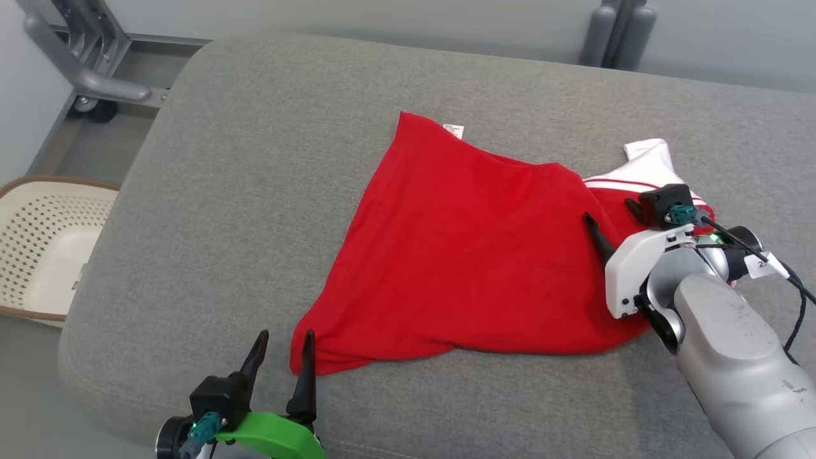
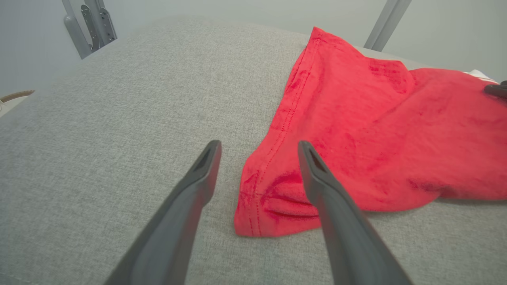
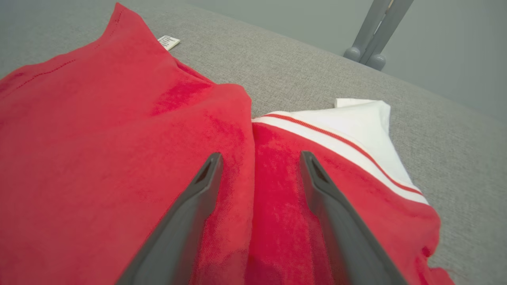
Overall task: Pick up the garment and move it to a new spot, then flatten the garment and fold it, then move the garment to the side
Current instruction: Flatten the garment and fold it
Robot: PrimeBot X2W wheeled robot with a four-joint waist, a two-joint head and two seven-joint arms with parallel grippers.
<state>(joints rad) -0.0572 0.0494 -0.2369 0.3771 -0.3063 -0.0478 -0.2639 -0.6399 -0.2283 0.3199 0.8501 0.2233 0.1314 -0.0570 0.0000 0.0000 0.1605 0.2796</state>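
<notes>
The red garment (image 1: pixel 459 255) lay spread and wrinkled on the grey padded surface (image 1: pixel 255 159), right of centre. Its white striped part (image 1: pixel 650 162) was at the far right and a small white label (image 1: pixel 453 130) at its far corner. The left gripper (image 1: pixel 287 335) stood open at the near left, one finger by the garment's near-left corner, holding nothing. The right gripper (image 1: pixel 607 210) hung open over the garment's right side. A perforated basket (image 1: pixel 38 242) sat beyond the surface's left edge.
</notes>
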